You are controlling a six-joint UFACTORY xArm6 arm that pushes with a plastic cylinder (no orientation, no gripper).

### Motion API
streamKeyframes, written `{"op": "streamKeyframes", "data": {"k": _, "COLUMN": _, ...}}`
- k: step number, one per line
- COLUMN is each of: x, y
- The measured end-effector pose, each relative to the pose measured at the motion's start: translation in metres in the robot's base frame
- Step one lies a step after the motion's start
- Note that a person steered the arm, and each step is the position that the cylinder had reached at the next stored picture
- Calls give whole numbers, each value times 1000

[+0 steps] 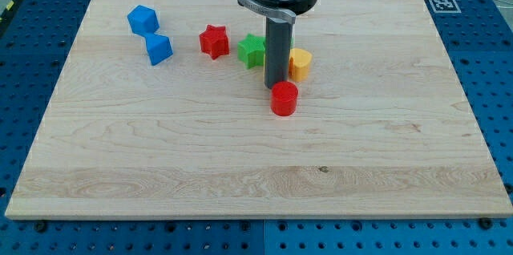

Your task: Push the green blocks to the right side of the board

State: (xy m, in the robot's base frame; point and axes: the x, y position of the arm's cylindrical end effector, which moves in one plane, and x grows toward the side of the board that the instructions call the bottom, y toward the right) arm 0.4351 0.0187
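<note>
While the arm hangs over the upper middle of the wooden board (385,127), its dark rod (277,46) comes straight down among a tight cluster of blocks. Tip (275,87) sits on the board surface, just above the red cylinder (284,99) and seemingly touching or nearly touching its top edge; exact contact cannot be told from this view.

End effector: none of the grasping kind, only the plain rod, so nothing is clenched or released, and it grasps nothing.

Green star block (252,50): immediately to the view's left of the rod, pressed close against it, partly hidden on its right side. A sliver of green (291,44) shows just right of the rod, above the yellow block; whether that is a second green block or part of the same one cannot be told. All green sits near the board's centre line, upper half, well apart from the right edge.

Yellow block (300,63): just right of the rod, shape rounded, unclear beyond that.

Red star (214,41): left of the green star, near but apart.

Blue blocks: two, upper left of the board, one (143,20) above the other (159,48), close together, well apart from the cluster.

Board rests on a blue perforated bench (32,30). A black-and-white marker tag (440,2) sits at the board's top right corner.
</note>
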Motion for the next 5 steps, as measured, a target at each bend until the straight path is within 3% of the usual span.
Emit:
{"op": "streamKeyframes", "data": {"k": 2, "x": -14, "y": -68}}
{"op": "streamKeyframes", "data": {"k": 3, "x": -51, "y": -63}}
{"op": "streamKeyframes", "data": {"k": 5, "x": -74, "y": -66}}
